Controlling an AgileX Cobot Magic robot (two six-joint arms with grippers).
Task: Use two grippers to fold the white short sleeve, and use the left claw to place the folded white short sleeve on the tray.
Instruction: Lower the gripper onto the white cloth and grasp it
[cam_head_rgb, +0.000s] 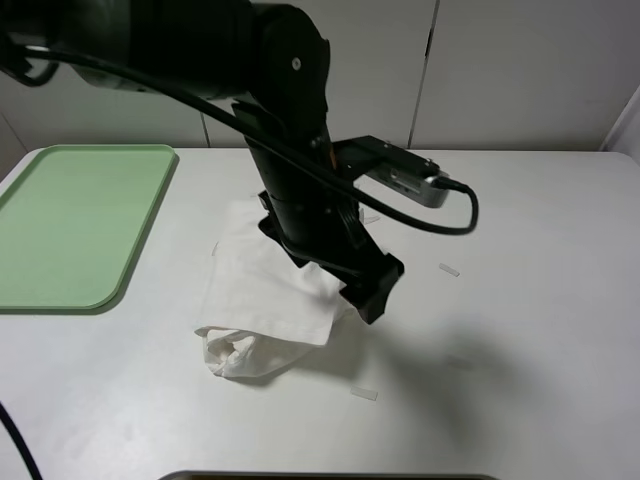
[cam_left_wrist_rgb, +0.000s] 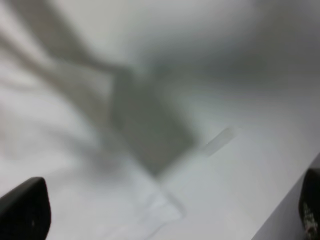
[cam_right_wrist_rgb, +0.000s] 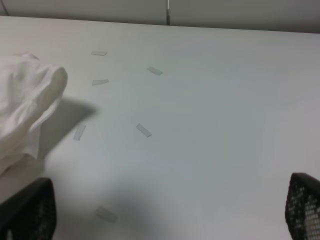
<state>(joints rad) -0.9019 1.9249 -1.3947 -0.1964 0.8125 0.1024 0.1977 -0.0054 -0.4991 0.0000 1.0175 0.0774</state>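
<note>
One white short sleeve (cam_head_rgb: 265, 300) lies bunched and partly folded near the middle of the white table (cam_head_rgb: 530, 300), its long axis running from the far side, under the arm, toward the near edge, where a rounded, rolled lump of cloth ends it. The cloth looks soft and creased; no lettering or neck label shows. The left gripper (cam_head_rgb: 368, 290) hangs directly above the shirt's right-hand border, so the garment lies below the jaws and to their left; whether the tips touch the cloth cannot be told. In the left wrist view, which is blurred, the two dark fingertips (cam_left_wrist_rgb: 25, 207) stand wide apart with a folded corner of fabric between and beyond them, nothing clamped. The left arm is judged far nearer to the garment. The right gripper (cam_right_wrist_rgb: 170, 210) does not appear in the high view; its own camera shows its jaws spread wide over bare table, the shirt's rolled end (cam_right_wrist_rgb: 27, 100) off to one side, well apart from them. Small pale tape strips (cam_right_wrist_rgb: 144, 130) dot the tabletop. The tray (cam_head_rgb: 70, 225), pale green, sits at the far left of the table, well apart from the shirt and holding nothing
</note>
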